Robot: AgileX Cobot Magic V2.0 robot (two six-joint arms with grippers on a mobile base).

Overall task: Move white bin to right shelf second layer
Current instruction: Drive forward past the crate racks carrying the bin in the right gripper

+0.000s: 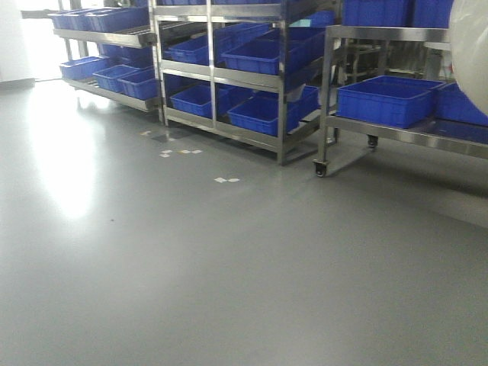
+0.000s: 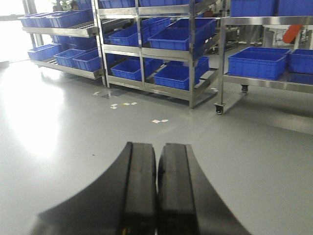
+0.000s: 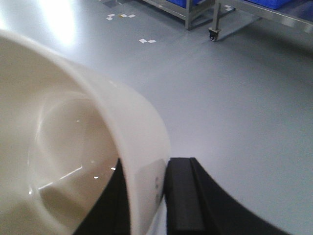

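Observation:
The white bin (image 3: pixel 73 122) fills the left of the right wrist view, its cream inside facing the camera. My right gripper (image 3: pixel 146 178) is shut on its rim wall, one finger inside and one black finger (image 3: pixel 183 196) outside. In the front view a corner of the white bin (image 1: pixel 471 38) shows at the top right. My left gripper (image 2: pixel 157 147) is shut with nothing in it, hanging above the grey floor. Steel racks (image 1: pixel 284 114) stand ahead across the floor. At this distance I cannot tell which level is the right shelf second layer.
Blue crates (image 1: pixel 389 99) sit on the wheeled steel cart (image 1: pixel 404 131) at the right, and more fill the middle rack and the left rack (image 1: pixel 107 76). A cart caster (image 1: pixel 320 169) touches the floor. White tape marks (image 1: pixel 226 180) lie on the grey floor.

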